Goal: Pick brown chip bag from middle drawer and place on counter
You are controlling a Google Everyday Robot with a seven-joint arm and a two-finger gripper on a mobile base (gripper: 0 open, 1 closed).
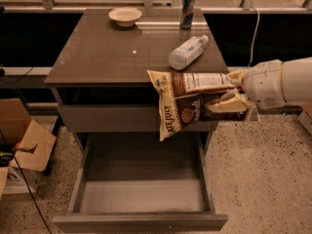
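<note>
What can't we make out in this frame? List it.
Camera view only:
1. Right end of the brown chip bag: covered by the gripper, shut on it off the counter's front right corner; grip depth unknown.
2. Most of the arm: cut off by the right edge.
3. Rear of the middle drawer: dark under the cabinet.
4. Label on the can: too small to read.
</note>
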